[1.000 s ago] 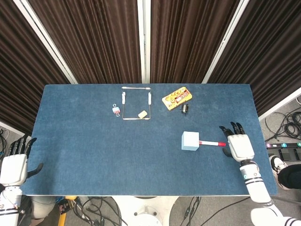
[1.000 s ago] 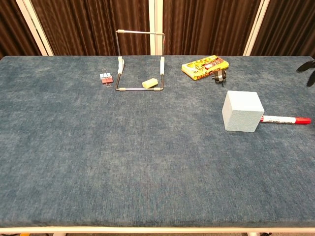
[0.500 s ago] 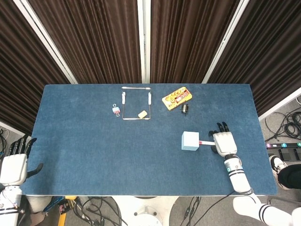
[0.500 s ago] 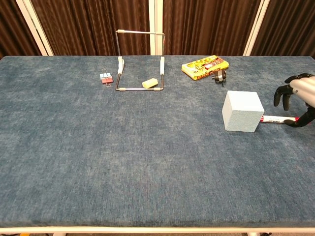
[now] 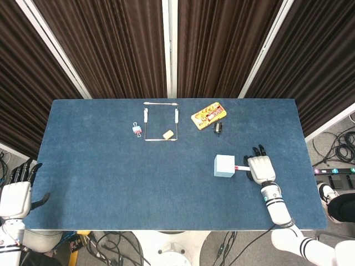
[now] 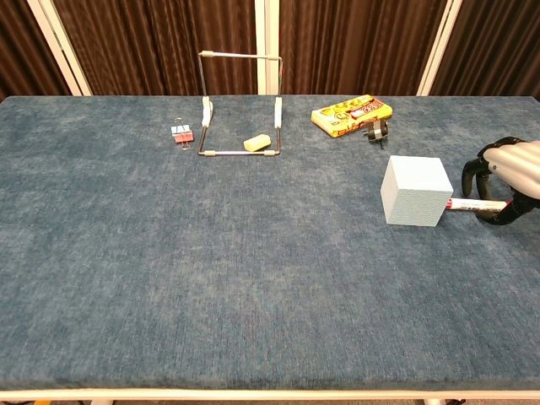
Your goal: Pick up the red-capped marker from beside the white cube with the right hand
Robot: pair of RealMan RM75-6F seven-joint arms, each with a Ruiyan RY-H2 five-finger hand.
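A yellow printed packet [image 6: 352, 114] is seen lying flat near the far edge of the blue cloth-covered table [image 6: 211, 278]; its contents cannot be made out. Just beside it a small black clip [image 6: 376, 132] is seen. A pale yellow block [image 6: 256, 143] lies inside the open wire-frame stand [image 6: 240, 101], with a pink and red binder clip [image 6: 181, 134] to its left.

The right hand [image 6: 506, 179] is arched over the red-capped marker [image 6: 473, 204], fingers curled down on either side of its barrel. Whether the marker is actually gripped cannot be told. The marker lies on the cloth, its near end just beside the white cube [image 6: 416, 191].

The left hand [image 5: 16, 194] is held off the table's edge, fingers apart, holding nothing.
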